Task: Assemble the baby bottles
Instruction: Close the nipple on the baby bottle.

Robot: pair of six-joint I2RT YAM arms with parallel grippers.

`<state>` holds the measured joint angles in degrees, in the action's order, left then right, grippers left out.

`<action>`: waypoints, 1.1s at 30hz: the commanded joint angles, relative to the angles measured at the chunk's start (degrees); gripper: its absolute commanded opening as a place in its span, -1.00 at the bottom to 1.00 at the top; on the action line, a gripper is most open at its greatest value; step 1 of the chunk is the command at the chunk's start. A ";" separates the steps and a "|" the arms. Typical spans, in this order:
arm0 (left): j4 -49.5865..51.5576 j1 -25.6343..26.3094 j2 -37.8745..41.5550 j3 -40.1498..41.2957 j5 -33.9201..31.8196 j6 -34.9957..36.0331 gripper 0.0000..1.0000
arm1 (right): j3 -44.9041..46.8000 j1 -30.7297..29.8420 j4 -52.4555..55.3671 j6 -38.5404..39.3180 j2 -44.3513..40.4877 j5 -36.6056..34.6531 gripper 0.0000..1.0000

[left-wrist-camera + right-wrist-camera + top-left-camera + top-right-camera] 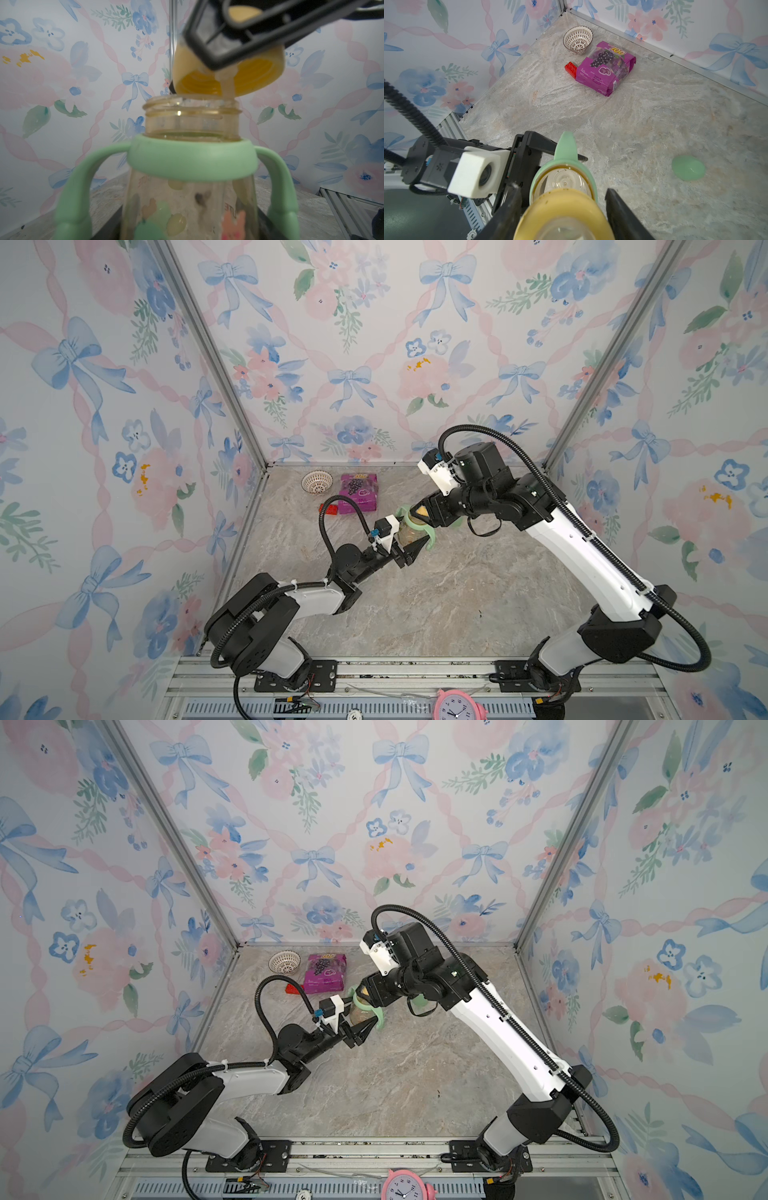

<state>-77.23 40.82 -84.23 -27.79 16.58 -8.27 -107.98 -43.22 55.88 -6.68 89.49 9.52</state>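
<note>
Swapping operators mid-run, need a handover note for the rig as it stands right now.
Left gripper: shut on the bottle, holding it upright.
Right gripper: shut on the yellow ring with its nipple, tilted just above the open neck.
Done: the green collar is seated on the bottle.
Left: level the ring, screw it onto the threads, then fit the dome cap, which lies loose on the table beside the bottle.
</note>
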 commanded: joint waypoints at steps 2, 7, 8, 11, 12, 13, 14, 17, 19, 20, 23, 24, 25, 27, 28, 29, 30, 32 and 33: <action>-6.19 -0.22 -0.67 0.28 1.48 -1.48 -0.53 | 2.69 -0.59 -3.72 0.70 0.08 -0.23 -0.09; -6.18 -0.28 -0.88 0.13 1.98 -1.84 -0.54 | 4.60 -0.67 -6.98 -0.31 0.02 1.70 -0.07; -6.18 -0.30 -0.94 0.15 1.76 -1.83 -0.55 | 4.63 -0.81 -7.18 -0.44 0.07 2.33 -0.07; -5.90 -0.36 -0.90 0.19 1.55 -2.20 -0.55 | 5.38 -1.46 -7.10 0.06 0.07 2.79 -0.05; -5.78 -0.36 -0.77 0.19 1.53 -2.19 -0.56 | 5.77 -1.51 -6.83 0.03 -0.02 2.79 -0.03; -5.67 -0.46 -0.76 0.19 1.45 -2.30 -0.57 | 6.21 -1.53 -6.68 0.05 -0.10 2.79 -0.02; -5.52 -0.56 -0.64 0.19 1.43 -2.36 -0.57 | 6.95 -1.52 -6.74 0.02 -0.42 2.74 -0.01; -5.21 -0.76 -0.52 0.19 1.53 -2.71 -0.58 | 9.32 -1.61 -7.38 -0.02 -1.67 2.78 0.07; -5.04 -0.95 -0.49 0.15 1.60 -2.72 -0.58 | 10.41 -1.60 -7.69 -0.22 -2.53 2.86 0.13; -4.88 -1.06 -0.39 0.12 1.77 -2.69 -0.58 | 10.92 -1.61 -8.02 -0.33 -3.10 2.96 0.19; -4.72 -1.11 -0.66 0.11 1.88 -2.56 -0.58 | 11.91 -1.61 -9.54 -1.18 -4.51 3.80 0.28; -4.68 -1.14 -0.74 0.11 1.97 -2.55 -0.59 | 12.04 -1.60 -10.10 -1.69 -4.97 4.38 0.34; -4.70 -1.16 -0.83 0.11 2.05 -2.46 -0.59 | 12.04 -1.60 -10.55 -2.05 -5.37 4.98 0.38; -4.90 -1.17 -1.00 0.19 2.14 -2.52 -0.59 | 12.19 -1.65 -11.67 -2.87 -6.61 5.69 0.49; -5.07 -1.16 -1.02 0.28 2.14 -2.49 -0.59 | 12.46 -1.63 -12.12 -3.16 -7.22 5.60 0.56; -5.19 -1.18 -1.17 0.43 2.14 -2.50 -0.59 | 12.59 -1.61 -12.59 -3.60 -7.82 5.51 0.59; -5.36 -1.16 -1.21 0.46 2.21 -2.46 -0.59 | 12.83 -1.54 -13.12 -4.00 -8.53 5.51 0.66; -5.43 -1.11 -1.38 0.44 2.31 -2.45 -0.59 | 13.56 -1.43 -14.56 -5.46 -10.01 3.74 0.86; -5.39 -1.17 -1.38 0.44 2.30 -2.46 -0.59 | 14.01 -1.18 -15.35 -6.39 -10.78 3.05 0.93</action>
<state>-77.25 40.03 -84.97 -27.11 19.35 -9.82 -95.18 -43.72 43.46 -10.31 81.82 12.86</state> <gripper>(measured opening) 0.711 0.936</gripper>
